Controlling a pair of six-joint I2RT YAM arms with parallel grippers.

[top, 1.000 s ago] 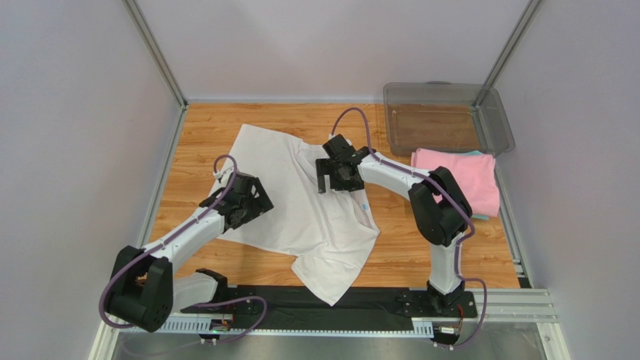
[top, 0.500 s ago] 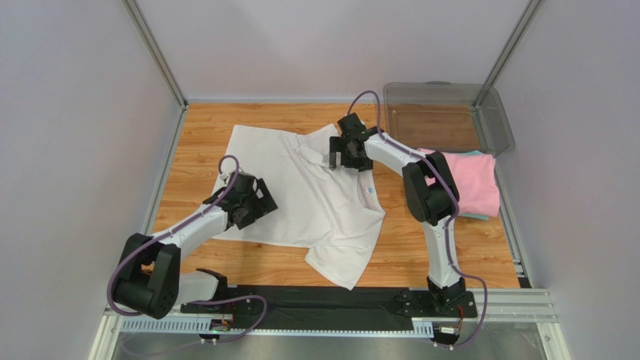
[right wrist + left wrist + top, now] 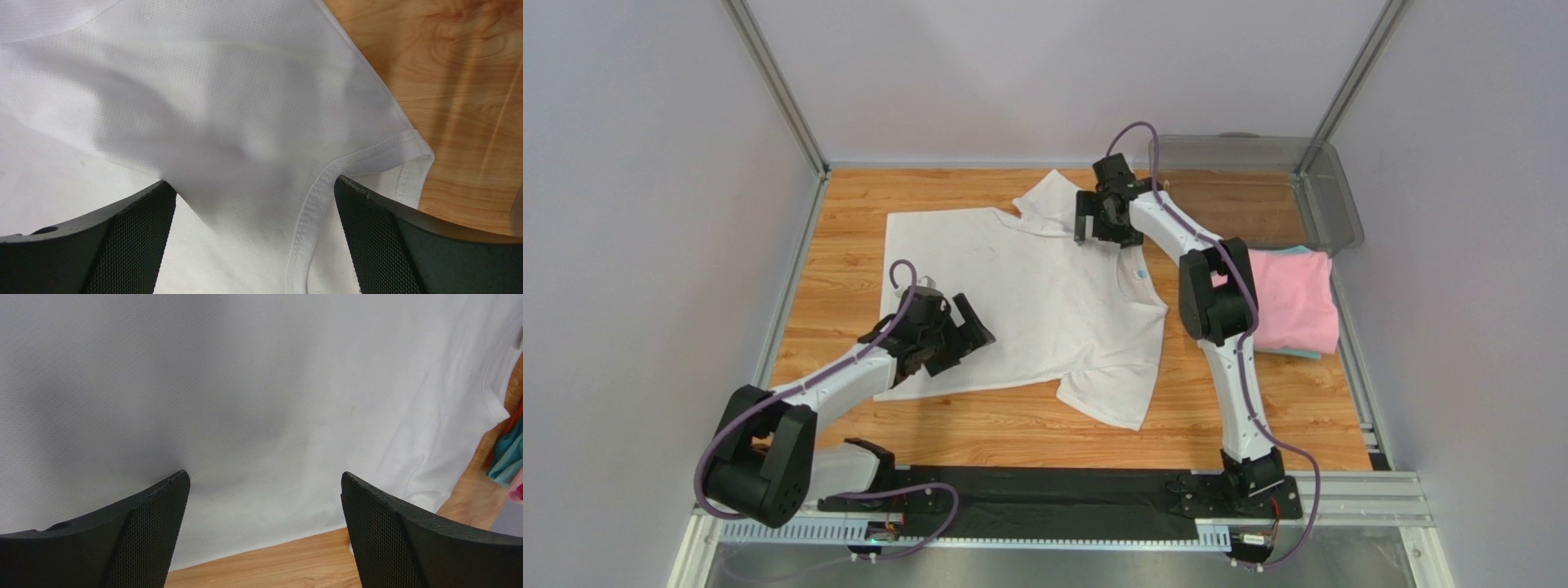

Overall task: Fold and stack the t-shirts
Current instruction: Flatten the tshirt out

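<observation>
Directly beneath left hand (image 3: 263, 478), white tee (image 3: 245, 386)

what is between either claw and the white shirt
Nothing visible. The left claw and right claw are both open directly over the white shirt, with bare cloth showing in each gap.

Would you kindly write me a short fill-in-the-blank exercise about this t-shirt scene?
1. The white t-shirt lies spread on the ____ table.
2. The bottom t-shirt, under the pink t-shirt, is coloured ____.
3. The left gripper and right gripper are both ____.
Missing words: wooden; teal; open.
</observation>
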